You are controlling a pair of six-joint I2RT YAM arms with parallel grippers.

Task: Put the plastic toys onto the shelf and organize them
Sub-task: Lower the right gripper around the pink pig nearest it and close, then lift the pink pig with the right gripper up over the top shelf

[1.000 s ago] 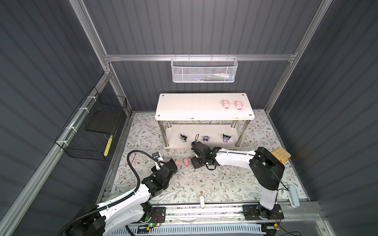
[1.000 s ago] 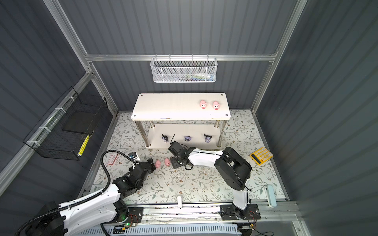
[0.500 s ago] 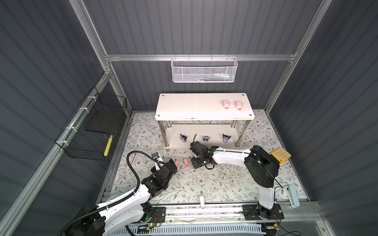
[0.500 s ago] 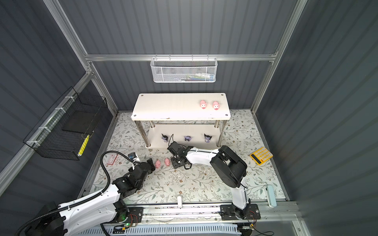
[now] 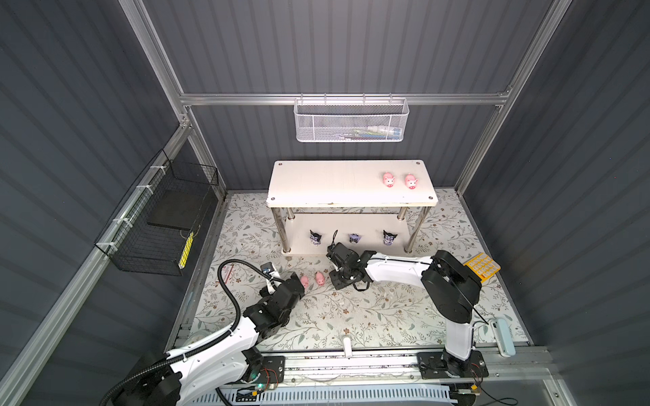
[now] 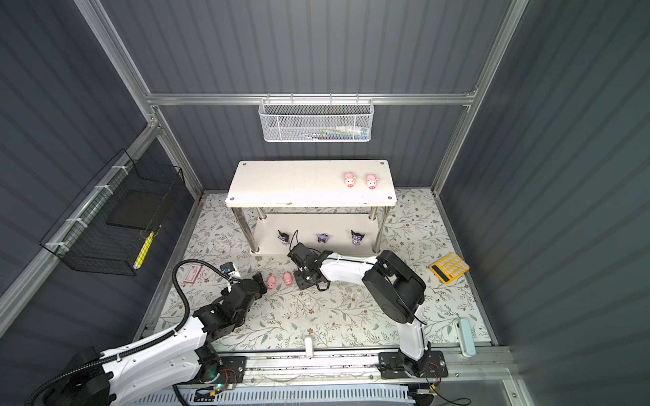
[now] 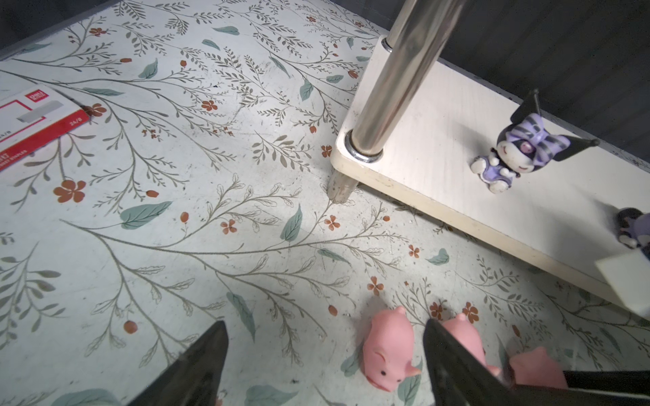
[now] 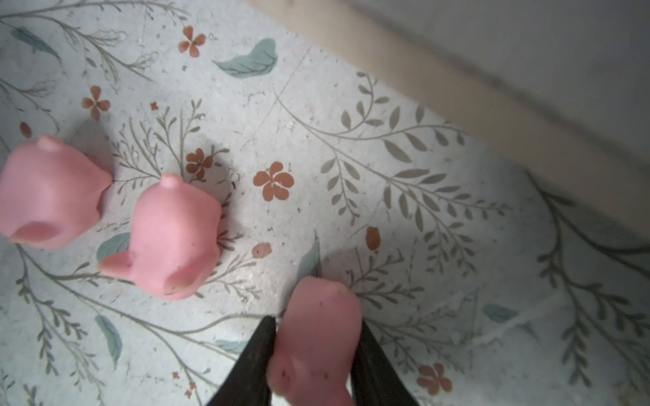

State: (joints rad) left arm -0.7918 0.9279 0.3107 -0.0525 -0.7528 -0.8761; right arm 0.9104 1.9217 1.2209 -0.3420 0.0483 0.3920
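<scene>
The white two-tier shelf (image 5: 337, 182) stands at the back edge of the floral mat (image 5: 369, 316). Near the right end of its top board sit two pink pig figurines, the inner pig (image 5: 388, 179) and the outer pig (image 5: 410, 181), side by side. Along the front edge of the lower board stand three black-and-purple eared figures, spaced apart: the left figure (image 5: 316, 237), the middle figure (image 5: 354, 238) and the right figure (image 5: 389, 237).

Three more pigs are on the mat, just in front of the lower board's left half. The right gripper (image 8: 316, 325) extends across the middle, and its black fingers (image 8: 253, 358) pinch the held pig (image 8: 318, 351) from both sides (whether it is clear of the mat I cannot tell). Beside it lie the near pig (image 8: 176, 232) and the far pig (image 8: 49, 197), a slim gap between them.

The left gripper (image 7: 323, 325) sits low over the mat with its jaws spread wide. The far pig lies between them, close to one finger.

A yellow calculator (image 6: 449, 268) lies near the mat's right edge and a red-and-white staples box (image 7: 35, 123) near its left edge.
</scene>
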